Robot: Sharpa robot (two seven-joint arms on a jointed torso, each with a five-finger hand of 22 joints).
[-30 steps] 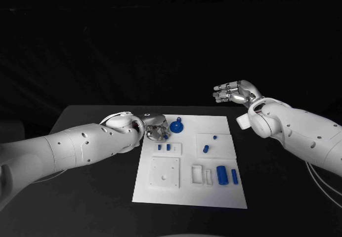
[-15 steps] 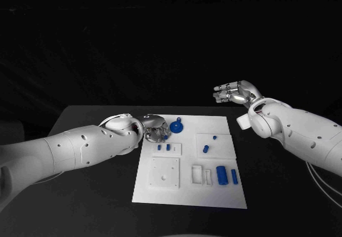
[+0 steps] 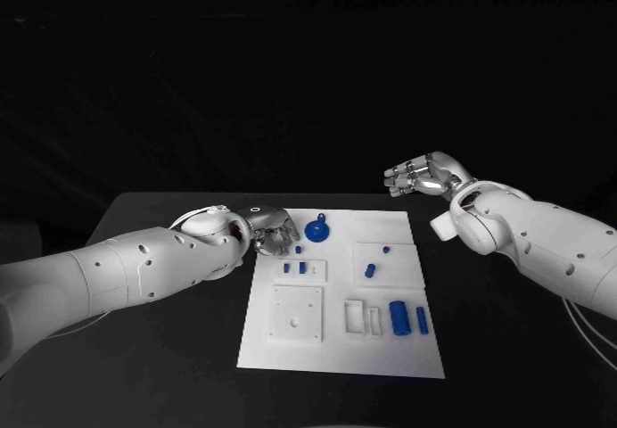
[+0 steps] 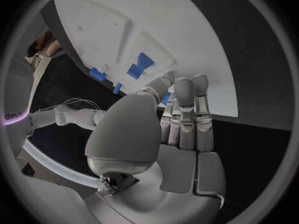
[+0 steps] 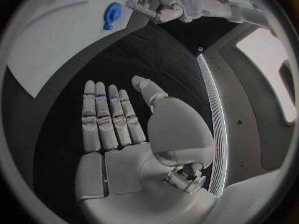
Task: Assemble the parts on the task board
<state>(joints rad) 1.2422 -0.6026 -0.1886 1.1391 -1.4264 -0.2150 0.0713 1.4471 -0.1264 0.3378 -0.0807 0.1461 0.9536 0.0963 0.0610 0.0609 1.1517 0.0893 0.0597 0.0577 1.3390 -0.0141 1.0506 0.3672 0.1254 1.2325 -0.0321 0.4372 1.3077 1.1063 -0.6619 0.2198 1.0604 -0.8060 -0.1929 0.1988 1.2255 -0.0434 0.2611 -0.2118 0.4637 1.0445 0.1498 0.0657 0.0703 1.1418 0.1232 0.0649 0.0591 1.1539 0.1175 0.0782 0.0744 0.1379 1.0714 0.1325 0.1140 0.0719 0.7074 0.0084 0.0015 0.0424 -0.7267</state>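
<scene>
The white task board (image 3: pixel 386 357) lies in the middle of the table. A round blue part (image 3: pixel 317 231) sits near its far left corner, and it also shows in the right wrist view (image 5: pixel 112 10). Two small blue parts (image 3: pixel 294 266) stand in a block closer to me. My left hand (image 3: pixel 267 230) hovers at the board's left edge, just left of the round part, holding nothing. Its fingers (image 4: pixel 187 119) lie curled and close together, with a sliver of blue behind their tips. My right hand (image 3: pixel 422 174) hangs high beyond the board's far right corner, its fingers (image 5: pixel 109 117) partly curled and empty.
Two blue cylinders (image 3: pixel 409 316) lie beside the empty trays at the board's near right. Two more small blue pieces (image 3: pixel 370 268) sit on the raised block at mid right. A white square block (image 3: pixel 297 312) with a hole occupies the near left. Black table (image 3: pixel 168 357) surrounds the board.
My left hand has drawn back a little to the left, away from the round blue part. My right hand has barely shifted.
</scene>
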